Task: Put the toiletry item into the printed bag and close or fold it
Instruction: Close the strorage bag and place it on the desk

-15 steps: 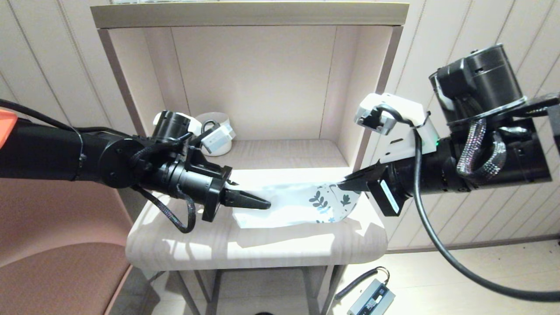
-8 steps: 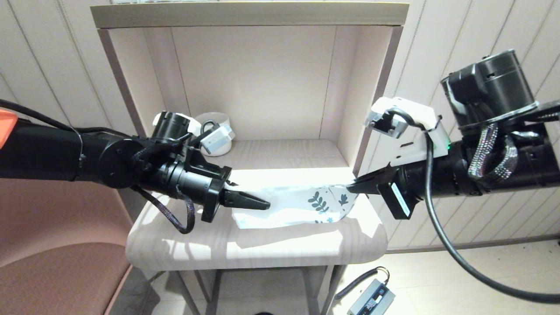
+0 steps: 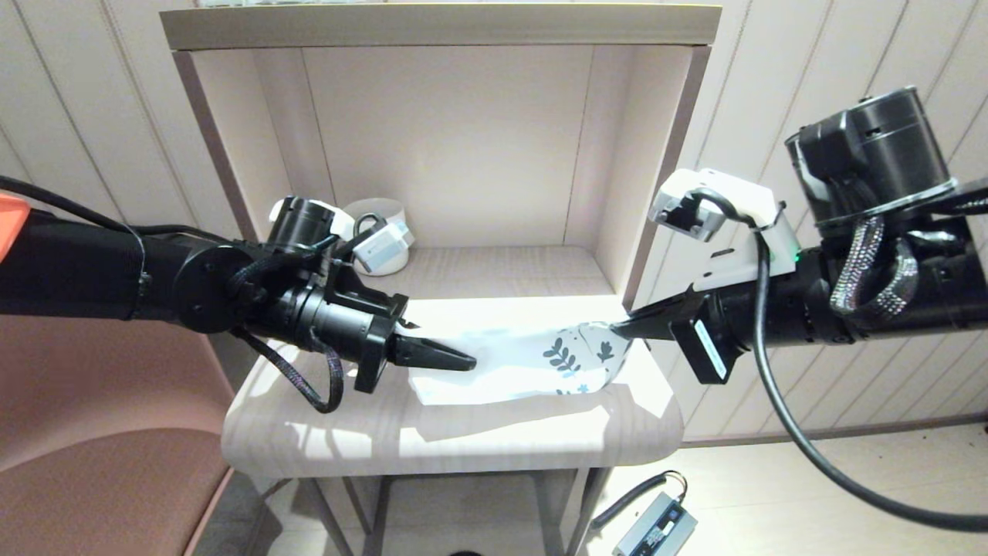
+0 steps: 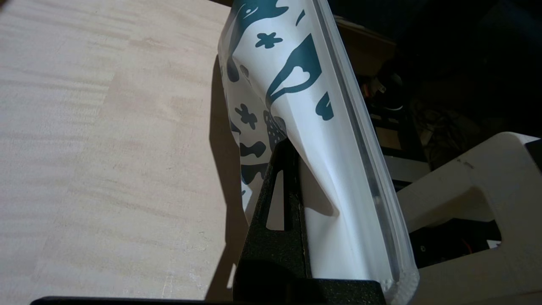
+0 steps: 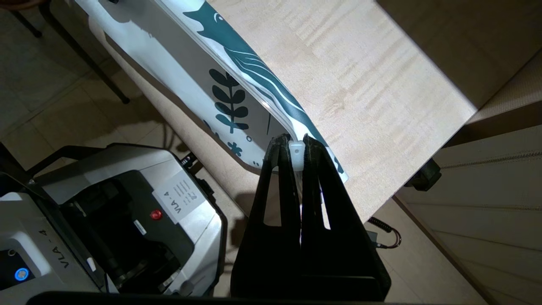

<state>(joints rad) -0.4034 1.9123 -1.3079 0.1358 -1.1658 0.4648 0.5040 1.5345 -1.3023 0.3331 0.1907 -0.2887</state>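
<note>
So the printed bag (image 3: 532, 363) is stretched across the middle of the head view, just over the counter (image 3: 463, 432). The left claw (image 3: 463, 360) is clamped on its plain end. The right claw (image 3: 617, 330) is pinched closed on the small white zipper tab at the leafy end. Looks like the closing step's underway. Can't tell if the toiletry item's inside. A white mug (image 3: 382, 232) sits on the shelf behind.
</note>
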